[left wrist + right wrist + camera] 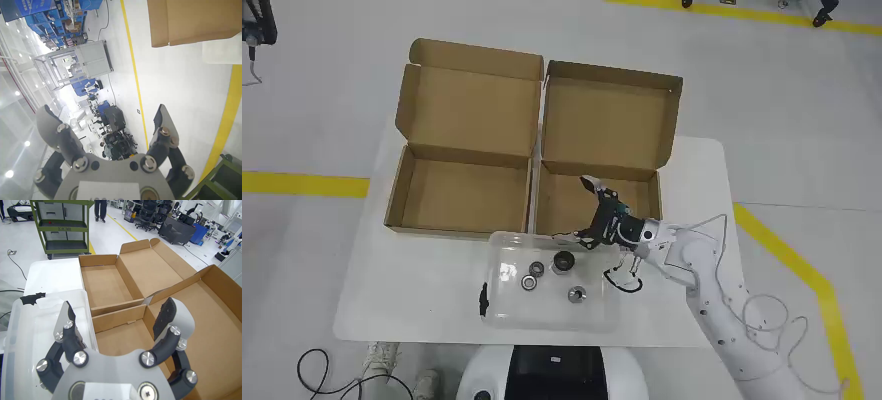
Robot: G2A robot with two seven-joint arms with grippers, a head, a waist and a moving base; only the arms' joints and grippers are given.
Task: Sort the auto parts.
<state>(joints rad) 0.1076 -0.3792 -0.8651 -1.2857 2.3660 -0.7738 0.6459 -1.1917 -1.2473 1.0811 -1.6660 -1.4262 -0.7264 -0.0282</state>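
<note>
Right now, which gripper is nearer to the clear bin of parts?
Right. The right gripper hovers open across the far edge of the clear bin and the right-hand box. The left gripper, also open, points out over the floor, a box flap beyond.

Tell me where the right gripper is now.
In the top view, the right gripper hangs open over the near edge of the right cardboard box, beside the clear bin.
</note>
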